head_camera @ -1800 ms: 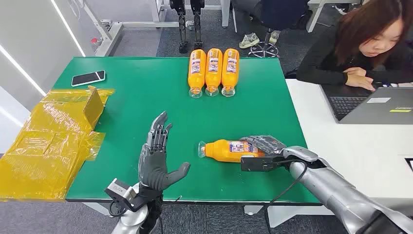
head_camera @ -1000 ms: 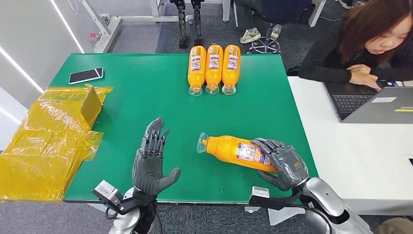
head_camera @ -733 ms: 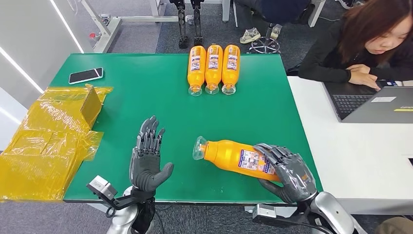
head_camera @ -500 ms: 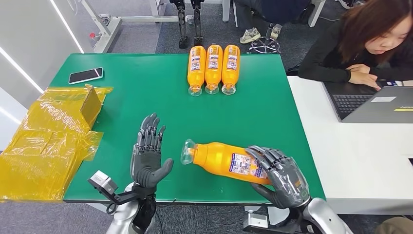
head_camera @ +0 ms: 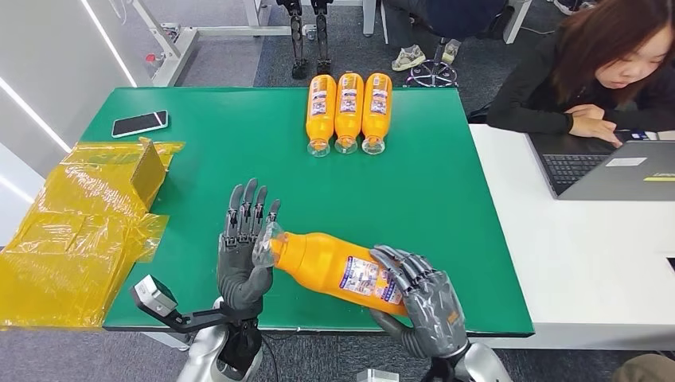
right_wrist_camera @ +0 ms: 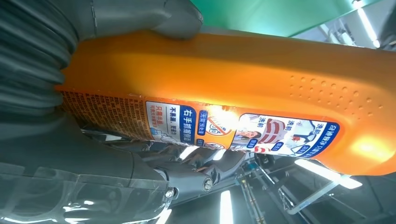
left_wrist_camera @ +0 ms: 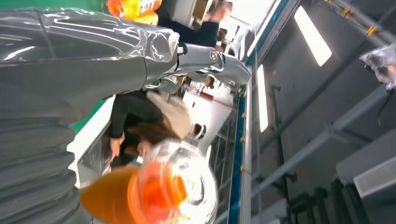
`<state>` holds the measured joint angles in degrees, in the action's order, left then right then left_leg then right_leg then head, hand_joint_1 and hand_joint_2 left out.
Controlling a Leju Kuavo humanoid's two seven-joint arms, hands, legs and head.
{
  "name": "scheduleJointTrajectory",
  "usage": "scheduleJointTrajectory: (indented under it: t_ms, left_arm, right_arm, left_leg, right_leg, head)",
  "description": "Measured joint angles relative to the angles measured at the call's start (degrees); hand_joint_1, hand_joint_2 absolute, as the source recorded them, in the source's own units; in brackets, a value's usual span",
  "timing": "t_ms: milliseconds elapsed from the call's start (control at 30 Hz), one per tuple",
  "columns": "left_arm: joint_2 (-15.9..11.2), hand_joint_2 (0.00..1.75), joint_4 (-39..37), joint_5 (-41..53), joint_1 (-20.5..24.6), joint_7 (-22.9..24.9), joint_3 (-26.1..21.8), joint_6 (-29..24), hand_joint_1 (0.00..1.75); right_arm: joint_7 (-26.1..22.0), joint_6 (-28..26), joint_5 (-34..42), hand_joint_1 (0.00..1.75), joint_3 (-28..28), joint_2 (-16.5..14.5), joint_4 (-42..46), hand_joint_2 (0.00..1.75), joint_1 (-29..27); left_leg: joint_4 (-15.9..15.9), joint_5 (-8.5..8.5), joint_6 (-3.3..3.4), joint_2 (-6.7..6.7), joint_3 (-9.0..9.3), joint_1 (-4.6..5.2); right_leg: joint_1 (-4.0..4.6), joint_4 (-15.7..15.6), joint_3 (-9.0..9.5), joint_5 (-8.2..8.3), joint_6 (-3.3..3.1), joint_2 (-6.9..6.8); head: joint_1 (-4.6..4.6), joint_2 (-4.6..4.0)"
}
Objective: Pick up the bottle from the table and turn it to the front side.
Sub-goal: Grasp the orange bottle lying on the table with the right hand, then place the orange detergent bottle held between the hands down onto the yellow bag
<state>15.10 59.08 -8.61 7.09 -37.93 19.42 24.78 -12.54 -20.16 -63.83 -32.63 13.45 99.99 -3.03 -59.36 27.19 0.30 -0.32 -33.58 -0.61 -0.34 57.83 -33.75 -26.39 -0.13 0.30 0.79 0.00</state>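
My right hand (head_camera: pixel 426 306) grips the orange bottle (head_camera: pixel 330 267) above the green tabletop (head_camera: pixel 199 159); my left hand (head_camera: pixel 243 247), fingers spread, touches its cap end

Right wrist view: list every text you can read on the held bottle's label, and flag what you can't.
"右手抓握", or so it seems: blue box on the orange bottle, on its label, printed sideways.
"洗前", apparently: small blue tags on that label.
Fine print at the label's orange end: too small to read.

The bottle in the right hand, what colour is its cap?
Clear and see-through, on the orange bottle; the left wrist view shows it best.
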Motion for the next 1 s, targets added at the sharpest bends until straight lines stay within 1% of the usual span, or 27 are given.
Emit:
scheduleJointTrajectory:
  t_ms: [200,433,567,1000]
  left_arm:
    - [-0.03,1.75,1.89,-1.74,0.16,2.11,1.78,2.45,0.0]
    - [-0.09,1.75,2.01,-2.85,0.56,2.28,3.65,2.38,0.0]
    - [-0.11,1.75,2.05,-2.87,0.57,2.02,3.77,1.85,1.75]
    - [-0.15,1.75,2.1,-2.32,0.61,1.71,3.77,1.99,1.75]
  right_arm:
    - [0.77,2.95,0.08,1.75,-1.54,-3.48,-0.45,1.75,-0.23]
    - [-0.38,3.71,2.65,1.75,-3.74,-4.88,-2.93,1.75,-0.05]
    - [-0.14,4.22,2.39,1.75,-4.54,-5.91,-4.11,1.75,0.42]
    - [2.13,6.23,-0.13,1.75,-4.4,-8.2,-4.16,1.75,0.59]
  left_leg:
    - [-0.01,-0.01,0.0,0.01,0.0,0.0]
    - [-0.01,0.0,0.0,0.01,0.0,0.01]
    - [-0.01,0.0,0.0,0.02,0.0,0.01]
    - [-0.01,-0.01,-0.01,0.02,0.0,0.01]
  right_leg:
    - [-0.01,0.0,0.0,0.0,0.0,0.0]
    - [-0.02,0.0,0.0,0.0,0.0,0.0]
    - [-0.01,0.0,-0.01,0.0,0.0,0.01]
    - [-0.02,0.0,-0.02,0.0,0.0,0.02]
  head:
    - [0.0,0.0]
    - [0.01,0.0]
    - [0.0,0.0]
    - [0.0,0.0]
